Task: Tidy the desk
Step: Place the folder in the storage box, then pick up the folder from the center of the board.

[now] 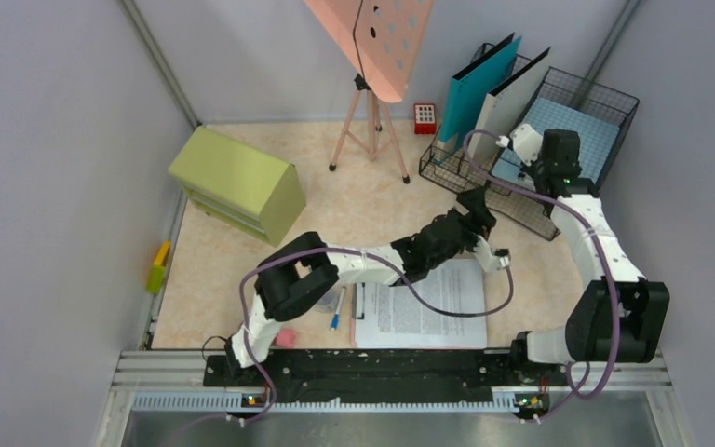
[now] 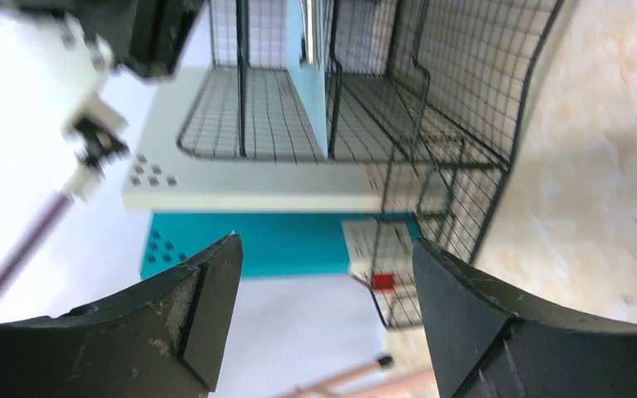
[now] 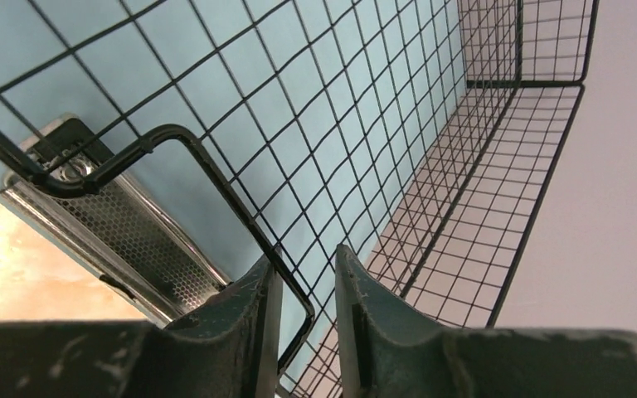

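Note:
The desk (image 1: 363,200) is a pale peach marbled tabletop. A black wire basket (image 1: 614,102) at the back right holds a teal binder (image 1: 475,84), a white binder (image 1: 512,98) and a light blue clipboard (image 1: 582,135). My right gripper (image 1: 528,168) is at the basket's near rim. In the right wrist view it (image 3: 303,261) is slightly apart, with a thick basket wire (image 3: 216,178) running between the fingertips. My left gripper (image 1: 477,203) hovers mid-desk by the basket. In the left wrist view it (image 2: 323,249) is wide open and empty, facing the teal binder (image 2: 282,245).
A printed sheet on a clipboard (image 1: 424,303) lies near the front, with a pen (image 1: 335,307) and a pink eraser (image 1: 286,337) to its left. A green drawer cabinet (image 1: 237,182) stands at the left, and a pink music stand (image 1: 370,112) and a small red box (image 1: 424,117) at the back.

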Robot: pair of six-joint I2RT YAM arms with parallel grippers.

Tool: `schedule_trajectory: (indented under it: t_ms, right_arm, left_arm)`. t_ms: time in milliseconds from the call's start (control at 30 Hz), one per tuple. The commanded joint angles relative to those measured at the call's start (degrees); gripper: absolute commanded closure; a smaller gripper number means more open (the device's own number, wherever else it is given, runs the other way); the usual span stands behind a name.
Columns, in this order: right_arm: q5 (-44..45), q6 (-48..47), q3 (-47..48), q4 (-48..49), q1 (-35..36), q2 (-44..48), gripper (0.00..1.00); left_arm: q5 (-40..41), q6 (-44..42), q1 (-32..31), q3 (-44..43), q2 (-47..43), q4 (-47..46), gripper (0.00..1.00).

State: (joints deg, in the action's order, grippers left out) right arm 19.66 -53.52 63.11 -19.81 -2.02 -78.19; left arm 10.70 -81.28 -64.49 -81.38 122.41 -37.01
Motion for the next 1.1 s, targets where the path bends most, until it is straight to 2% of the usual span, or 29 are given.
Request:
schedule_trajectory:
  t_ms: [0,100,300,600,833,967,1067]
  right_arm:
    - [-2.6,11.2,4.0,-5.8,-0.1,0.1,0.63]
    - [-3.6,12.8,4.2,-7.0,-0.1,0.8,0.54]
    - [-7.3,16.4,4.1,-10.2,-0.1,3.1,0.39]
    - [-13.2,20.3,8.2,-17.8,0.0,10.6,0.33]
    - [-28.4,22.5,13.3,-31.0,1.7,14.3,0.32]
    - [-34.6,22.4,8.4,-34.0,9.4,16.6,0.29]
    - [-38.4,22.8,2.6,-31.9,13.1,17.7,0.23]
  left_arm:
    - [9.1,11.8,-0.3,3.0,-10.7,7.9,0.19]
    - [11.7,19.7,-0.3,3.2,-14.6,19.3,0.03]
    - [12.6,32.6,-0.2,2.9,-20.8,34.7,0.02]
    - [8.4,47.6,3.1,4.7,-28.5,52.8,0.02]
    - [-2.5,60.5,12.5,8.7,-34.3,61.4,0.02]
    - [-8.8,65.8,18.8,12.8,-36.2,63.3,0.02]
    - [-13.1,69.5,22.9,15.7,-37.1,64.2,0.02]
